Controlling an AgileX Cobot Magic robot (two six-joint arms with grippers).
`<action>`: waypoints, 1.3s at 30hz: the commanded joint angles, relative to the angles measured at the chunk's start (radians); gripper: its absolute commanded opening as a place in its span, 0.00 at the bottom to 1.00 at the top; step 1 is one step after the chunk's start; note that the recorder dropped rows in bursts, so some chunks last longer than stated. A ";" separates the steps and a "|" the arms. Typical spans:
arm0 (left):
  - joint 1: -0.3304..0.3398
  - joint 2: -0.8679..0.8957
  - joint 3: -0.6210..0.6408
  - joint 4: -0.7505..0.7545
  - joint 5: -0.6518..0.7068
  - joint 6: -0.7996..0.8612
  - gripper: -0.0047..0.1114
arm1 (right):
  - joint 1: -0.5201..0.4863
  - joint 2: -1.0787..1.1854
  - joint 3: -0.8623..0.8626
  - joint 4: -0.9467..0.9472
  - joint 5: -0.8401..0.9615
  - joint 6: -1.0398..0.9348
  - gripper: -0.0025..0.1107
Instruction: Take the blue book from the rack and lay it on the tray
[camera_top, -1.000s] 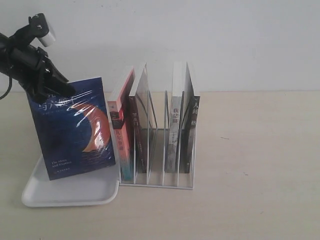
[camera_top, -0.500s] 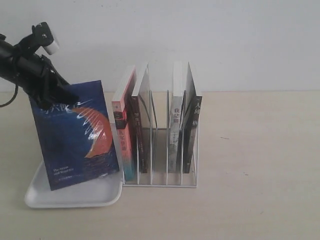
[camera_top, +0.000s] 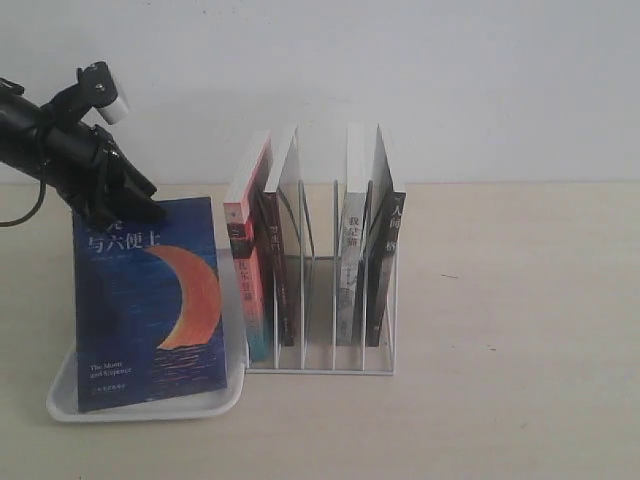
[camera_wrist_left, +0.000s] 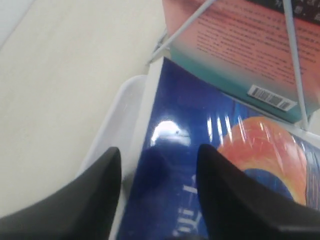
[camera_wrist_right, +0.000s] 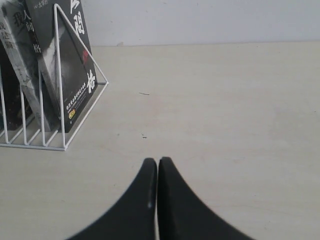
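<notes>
The blue book (camera_top: 150, 300), navy with an orange crescent moon, stands nearly upright on the white tray (camera_top: 60, 400), its right edge by the rack's left side. My left gripper (camera_top: 140, 207) holds the book by its top left corner. In the left wrist view its black fingers are closed on the book (camera_wrist_left: 160, 150), one over the tray's rim (camera_wrist_left: 112, 130), the other over the book's cover (camera_wrist_left: 210, 130). The white wire rack (camera_top: 330, 365) stands right of the tray. My right gripper (camera_wrist_right: 157, 161) is shut on nothing above bare table; the exterior view does not show it.
A pink-red book (camera_top: 245, 250) and a dark one fill the rack's left slots; a light grey-spined book and a black-spined one (camera_top: 370, 270) stand in the right slots. The rack's wire end (camera_wrist_right: 82, 107) sits beyond my right gripper. A white wall runs behind the table.
The blue book went from hanging tilted in my left gripper to standing nearly upright on the tray. The left gripper lowered with it and its fingers still hold it.
</notes>
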 joint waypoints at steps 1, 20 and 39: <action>-0.005 -0.006 0.003 -0.102 -0.033 0.053 0.43 | -0.003 -0.005 -0.001 -0.004 -0.005 -0.004 0.02; 0.002 -0.174 0.003 -0.165 0.035 -0.154 0.24 | -0.003 -0.005 -0.001 -0.004 -0.005 -0.004 0.02; 0.088 -0.377 0.346 -0.444 -0.122 -0.455 0.08 | -0.003 -0.005 -0.001 -0.004 -0.005 -0.004 0.02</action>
